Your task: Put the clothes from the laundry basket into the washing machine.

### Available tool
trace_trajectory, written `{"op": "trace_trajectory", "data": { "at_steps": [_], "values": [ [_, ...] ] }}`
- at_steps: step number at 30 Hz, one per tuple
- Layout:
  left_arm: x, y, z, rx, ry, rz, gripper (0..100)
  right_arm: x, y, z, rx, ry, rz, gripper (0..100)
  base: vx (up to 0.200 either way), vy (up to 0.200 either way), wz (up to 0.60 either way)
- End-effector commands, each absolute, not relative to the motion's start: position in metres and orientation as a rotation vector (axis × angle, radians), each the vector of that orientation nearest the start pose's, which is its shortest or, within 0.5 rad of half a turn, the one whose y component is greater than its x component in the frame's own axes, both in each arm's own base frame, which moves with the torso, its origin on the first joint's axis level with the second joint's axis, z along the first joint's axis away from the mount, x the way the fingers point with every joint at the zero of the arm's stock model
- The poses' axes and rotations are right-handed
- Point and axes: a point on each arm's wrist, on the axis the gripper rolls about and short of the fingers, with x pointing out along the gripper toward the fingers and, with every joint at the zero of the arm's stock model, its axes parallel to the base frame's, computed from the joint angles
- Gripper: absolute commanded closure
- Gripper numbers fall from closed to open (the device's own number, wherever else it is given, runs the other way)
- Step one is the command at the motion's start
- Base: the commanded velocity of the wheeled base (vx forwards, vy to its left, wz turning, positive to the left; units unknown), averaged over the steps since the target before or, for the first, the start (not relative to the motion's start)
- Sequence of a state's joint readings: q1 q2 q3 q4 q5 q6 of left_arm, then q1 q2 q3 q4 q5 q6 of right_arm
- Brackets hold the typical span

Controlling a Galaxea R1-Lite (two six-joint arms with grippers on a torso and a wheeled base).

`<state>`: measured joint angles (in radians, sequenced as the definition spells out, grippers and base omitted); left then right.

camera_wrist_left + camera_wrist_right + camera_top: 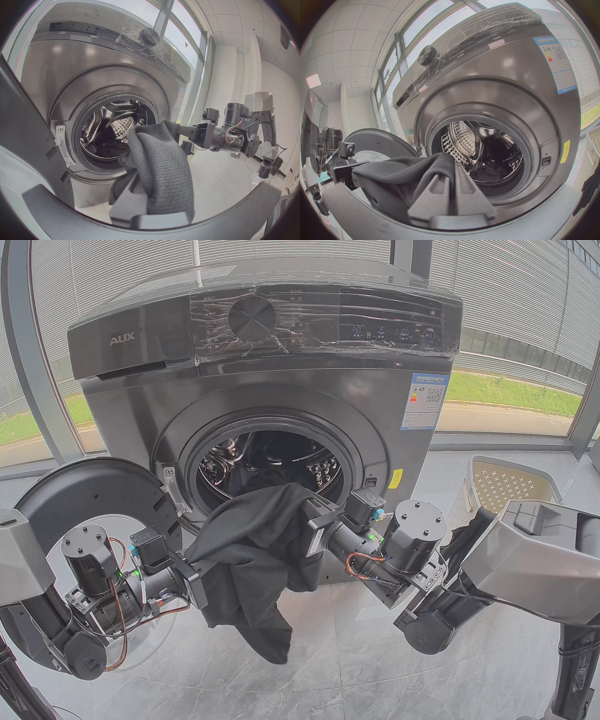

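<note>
A black garment hangs spread between my two grippers, just in front of the washing machine's open drum. Its top edge reaches above the lower rim of the opening and its tail hangs toward the floor. My left gripper is shut on the garment's left side, and the cloth is draped over its fingers. My right gripper is shut on the right side, with the fabric pinched between its fingers. Dark clothing lies inside the drum.
The round machine door stands swung open at the left, close beside my left arm. The white laundry basket stands on the floor at the right, behind my right arm. Grey tiled floor lies below the garment.
</note>
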<state>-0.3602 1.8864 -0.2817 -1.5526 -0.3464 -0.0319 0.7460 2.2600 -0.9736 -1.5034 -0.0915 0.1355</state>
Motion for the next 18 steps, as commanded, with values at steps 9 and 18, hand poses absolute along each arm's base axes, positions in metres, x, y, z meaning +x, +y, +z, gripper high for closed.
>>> {"op": "trace_trajectory", "data": {
  "at_steps": [9,18],
  "values": [
    [0.24,-0.095,0.111,-0.032,0.034,-0.69,100,0.278,0.271,0.079,0.172,-0.04,0.686,0,0.0,0.0,0.0],
    [0.237,-0.085,0.115,-0.034,0.022,-0.649,100,0.198,0.212,0.055,0.005,0.237,0.715,0,0.0,0.0,0.0]
  ]
}}
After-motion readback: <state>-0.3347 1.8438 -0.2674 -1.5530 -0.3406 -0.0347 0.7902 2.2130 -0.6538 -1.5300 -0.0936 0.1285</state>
